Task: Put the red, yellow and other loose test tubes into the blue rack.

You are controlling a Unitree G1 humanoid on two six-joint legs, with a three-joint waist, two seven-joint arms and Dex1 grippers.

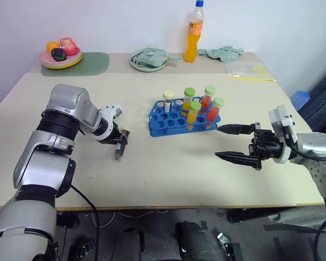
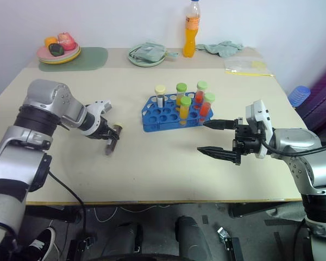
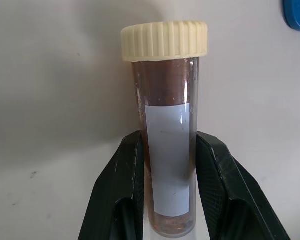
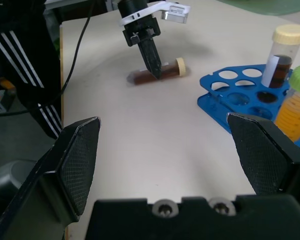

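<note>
Lying flat on the cream counter (image 1: 152, 179), a brown-filled test tube with a cream cap (image 3: 165, 130) sits on the robot's left side, well apart from the blue rack (image 1: 176, 122). The left pincer (image 1: 119, 148) points steeply down onto it, and its two black fingers (image 3: 117, 200) are pressed against either side of the tube's labelled body, closed on it. In the head views the pincer hides only the middle of this tube; the cream cap and the lower body show beside the fingertips. From the left wrist the tube's bottom end is in view just inside the frame edge, and its white label looks blank.

At the back left of the counter, a stack of plates (image 1: 60, 60) holds a few coloured items too small to identify. Further right along the back are a green plate with a cloth on it (image 1: 148, 58) and an orange bottle with a blue cap (image 1: 193, 32).

In the middle, the rack holds five upright tubes: one cream-capped with dark contents (image 1: 168, 100) and four green-capped, two with yellow contents and two with red (image 1: 201, 106). The front tubes partly cover those behind.

On the right, the right pincer (image 1: 232, 142) hovers above the counter, pointing toward the rack, its fingers spread wide and empty.
</note>
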